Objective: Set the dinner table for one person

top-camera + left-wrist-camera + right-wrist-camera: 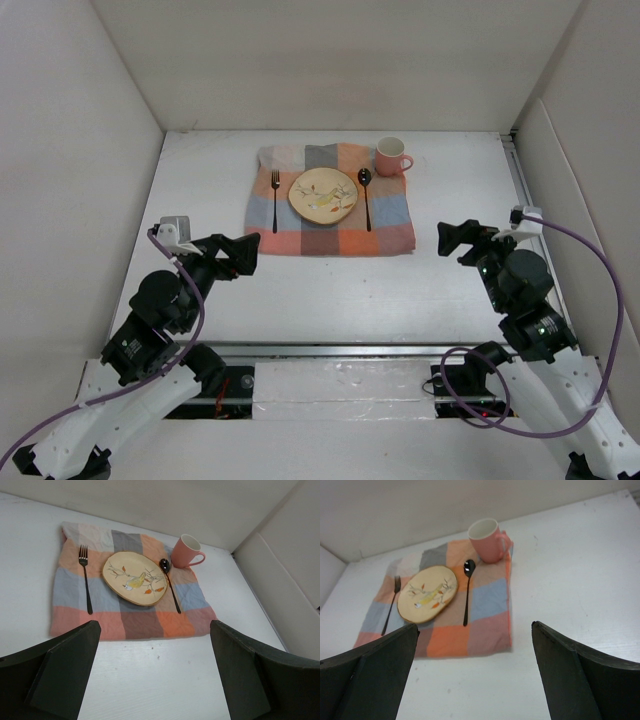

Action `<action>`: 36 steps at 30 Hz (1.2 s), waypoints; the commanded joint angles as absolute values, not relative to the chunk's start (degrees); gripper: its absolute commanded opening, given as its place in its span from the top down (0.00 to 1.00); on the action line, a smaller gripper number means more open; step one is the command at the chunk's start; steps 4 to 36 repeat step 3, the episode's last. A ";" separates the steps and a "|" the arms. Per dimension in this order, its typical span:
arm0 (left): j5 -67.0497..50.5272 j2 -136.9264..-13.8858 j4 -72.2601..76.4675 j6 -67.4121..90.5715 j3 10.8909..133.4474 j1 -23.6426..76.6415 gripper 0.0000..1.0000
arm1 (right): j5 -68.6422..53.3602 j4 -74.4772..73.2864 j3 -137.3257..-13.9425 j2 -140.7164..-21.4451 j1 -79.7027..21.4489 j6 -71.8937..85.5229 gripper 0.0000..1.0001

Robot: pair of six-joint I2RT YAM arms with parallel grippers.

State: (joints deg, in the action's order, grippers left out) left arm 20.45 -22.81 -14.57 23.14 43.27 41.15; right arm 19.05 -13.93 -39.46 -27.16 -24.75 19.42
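Nearest the cameras, the left tool point(243, 257) and the right tool point(455, 240) hung with jaws spread wide and nothing between them, each over bare bench point(330, 300). From both tools the place setting lay upward in the overhead frame, at upper centre, on a checked cloth point(330, 235). The left tool was just beside the cloth's lower left corner; the right tool stood slightly off its lower right corner.

A decorated plate point(323, 194) occupied the cloth's middle. A fork point(275, 200) lay to its left and a spoon point(366, 200) to its right, both long axes running top to bottom in the frame. A pink mug point(392, 157) stood at the cloth's upper right corner. The left tool was nearer the fork, the right tool nearer the spoon and mug.

On this layout the setting appeared complete, and no further grasp appeared necessary. The bench was flat and matte white. White walls point(70, 150) enclosed it at left, right and top.
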 commanded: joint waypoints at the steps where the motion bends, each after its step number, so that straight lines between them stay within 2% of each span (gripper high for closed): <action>1: 22.50 -22.06 -14.50 26.45 45.00 40.96 0.11 | 18.37 -15.03 -37.27 -27.07 -23.73 22.33 0.00; 36: 21.45 -22.24 -14.24 27.07 44.91 40.96 0.10 | 17.32 -15.29 -37.61 -27.95 -23.73 22.24 0.00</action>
